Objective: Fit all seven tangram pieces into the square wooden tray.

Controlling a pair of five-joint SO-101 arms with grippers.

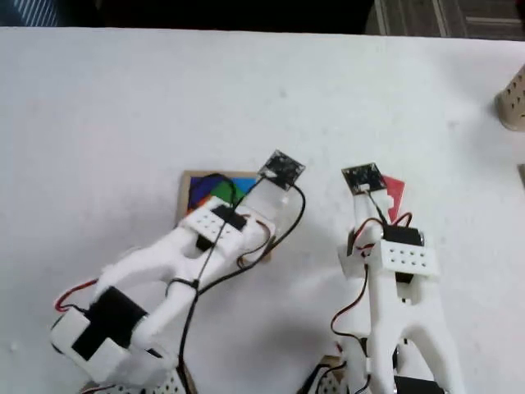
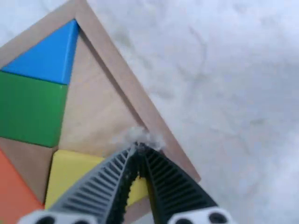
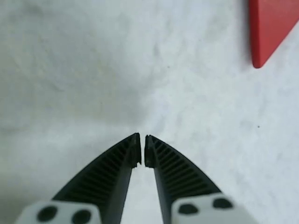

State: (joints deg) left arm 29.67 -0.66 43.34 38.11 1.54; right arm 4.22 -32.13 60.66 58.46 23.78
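The square wooden tray [image 2: 128,86] lies on the white table, and my left arm hangs over it [image 1: 187,185]. Inside it are a blue triangle [image 2: 49,56], a green piece [image 2: 30,107], a yellow piece [image 2: 70,172] and an orange piece [image 2: 11,191], with bare wood between them. My left gripper [image 2: 138,149] is shut and empty, its tips just above the yellow piece by the tray's rim. A red piece [image 3: 271,28] lies loose on the table to the right of the tray [image 1: 395,195]. My right gripper [image 3: 142,140] is shut on nothing over bare table, a short way from the red piece.
A beige perforated object [image 1: 513,100] stands at the table's right edge. The table's far edge runs along the top of the high view. Wide white table surface lies beyond both arms.
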